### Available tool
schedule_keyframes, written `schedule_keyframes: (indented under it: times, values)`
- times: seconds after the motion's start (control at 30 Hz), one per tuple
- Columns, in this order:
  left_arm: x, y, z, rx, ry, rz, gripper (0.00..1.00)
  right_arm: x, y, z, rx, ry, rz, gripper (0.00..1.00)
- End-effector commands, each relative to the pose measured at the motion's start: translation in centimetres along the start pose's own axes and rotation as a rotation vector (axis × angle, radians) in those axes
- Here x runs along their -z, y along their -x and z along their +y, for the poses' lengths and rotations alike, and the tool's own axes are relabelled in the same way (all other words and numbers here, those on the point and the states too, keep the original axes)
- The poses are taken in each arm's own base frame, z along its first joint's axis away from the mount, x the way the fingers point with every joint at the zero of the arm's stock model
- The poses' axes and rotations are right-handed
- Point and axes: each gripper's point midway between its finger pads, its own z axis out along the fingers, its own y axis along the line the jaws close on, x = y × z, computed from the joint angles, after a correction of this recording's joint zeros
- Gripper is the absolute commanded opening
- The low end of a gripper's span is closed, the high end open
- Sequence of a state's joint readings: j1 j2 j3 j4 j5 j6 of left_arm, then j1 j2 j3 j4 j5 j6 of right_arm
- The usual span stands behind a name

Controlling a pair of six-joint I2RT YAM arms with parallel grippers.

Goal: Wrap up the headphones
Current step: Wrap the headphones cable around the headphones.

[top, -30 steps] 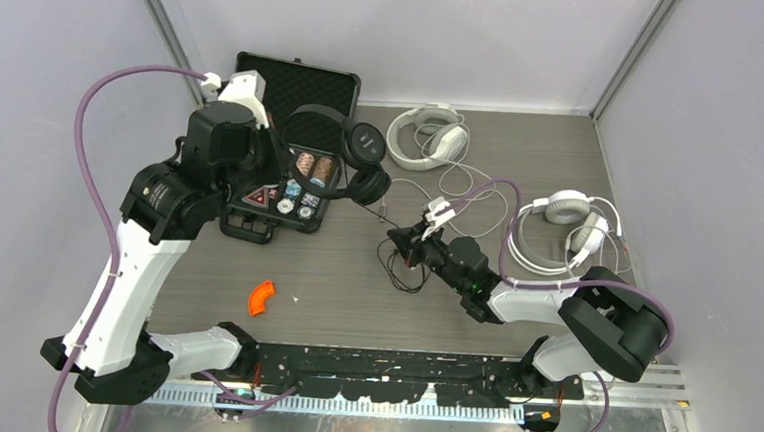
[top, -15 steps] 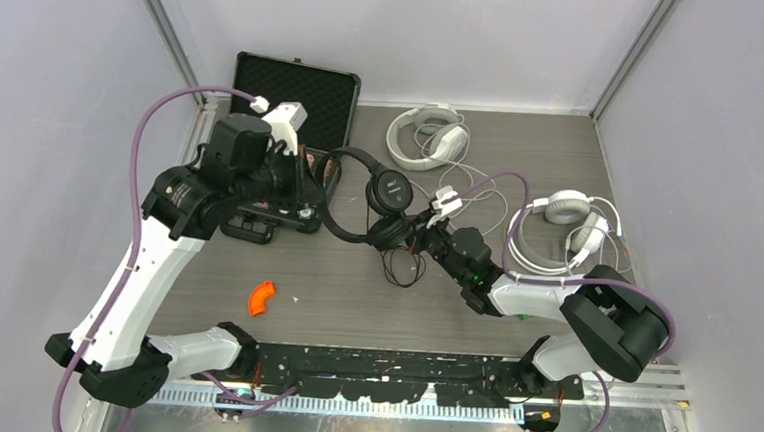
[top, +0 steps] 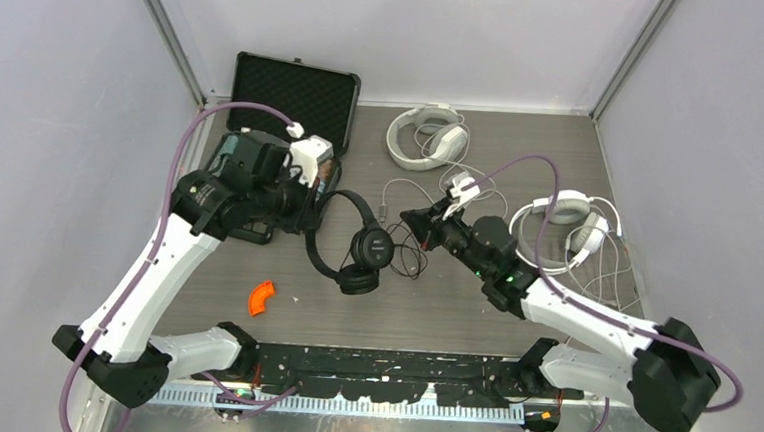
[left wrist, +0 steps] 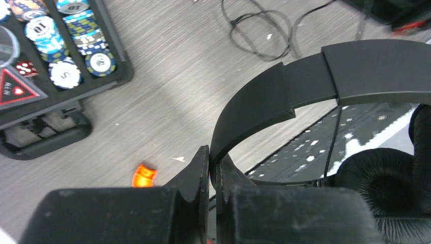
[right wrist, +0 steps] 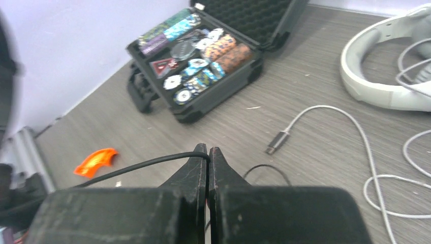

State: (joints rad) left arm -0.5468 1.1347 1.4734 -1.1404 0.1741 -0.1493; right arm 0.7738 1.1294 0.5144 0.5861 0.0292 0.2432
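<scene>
Top external view: the black headphones [top: 368, 247] are at the middle of the frame, the headband [top: 317, 257] curving to the left and the 2 ear cups toward the lower right. Whether they rest on the table [top: 284, 270] or hang just above it I cannot tell. The left gripper [left wrist: 209, 158] is clamped on the middle of the headband, its jaws pressed to both sides of the band. The right gripper [right wrist: 208, 152] is pinched on the thin black cord [right wrist: 142, 164], which runs off to the left of that view. The 2 white headphones [top: 428, 137] [top: 563, 225] lie at the upper centre and right of the frame, their pale cords loose around them. An open case [top: 295, 91] of chips is at the upper left and an orange piece [top: 262, 297] at the lower left.

The black set looks light and its band stiff but springy, so the band is a sound place to grip. The foam pads are soft and would crush or slip. The cord is limp, thin and prone to kink, and I judge it best pinched near the cup and wound around the band under light tension, since a hard pull could strain its joint
</scene>
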Motion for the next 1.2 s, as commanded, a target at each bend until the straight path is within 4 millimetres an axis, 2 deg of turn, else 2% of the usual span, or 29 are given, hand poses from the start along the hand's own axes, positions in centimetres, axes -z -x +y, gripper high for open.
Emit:
schedule_keyframes:
  times: [0.0, 0.13, 0.27, 0.47, 0.53, 0.73, 0.87, 0.97, 1.17]
  values:
    - [-0.6, 0.9, 1.7, -0.222, 0.049, -0.055, 0.00, 2.1, 1.7, 3.1, -0.103, 0.098, 0.135, 0.00]
    - [-2.3, 1.5, 2.2, -0.363, 0.057, -0.076, 0.00, 3.8, 2.7, 5.5, -0.201, 0.167, 0.233, 0.00]
    - [-3.2, 2.4, 2.3, -0.467, 0.092, -0.108, 0.00, 4.3, 3.6, 7.2, -0.312, 0.191, 0.332, 0.00]
    - [-4.2, 2.8, 2.7, -0.485, 0.124, -0.126, 0.00, 4.4, 6.0, 10.2, -0.430, 0.308, 0.329, 0.00]
    - [-4.5, 2.9, 3.6, -0.482, 0.176, -0.115, 0.00, 4.6, 6.3, 11.3, -0.459, 0.370, 0.349, 0.00]
    - [-4.5, 3.4, 5.5, -0.461, 0.297, -0.090, 0.00, 5.0, 5.9, 12.1, -0.484, 0.408, 0.404, 0.00]
    - [-4.4, 3.7, 5.5, -0.438, 0.311, -0.099, 0.00, 5.0, 7.0, 13.2, -0.531, 0.461, 0.401, 0.00]
    - [-4.2, 3.8, 5.5, -0.403, 0.316, -0.112, 0.00, 4.4, 8.3, 14.1, -0.577, 0.512, 0.361, 0.02]
    - [-3.7, 4.0, 4.9, -0.312, 0.300, -0.159, 0.00, 2.3, 8.2, 14.1, -0.637, 0.514, 0.341, 0.11]
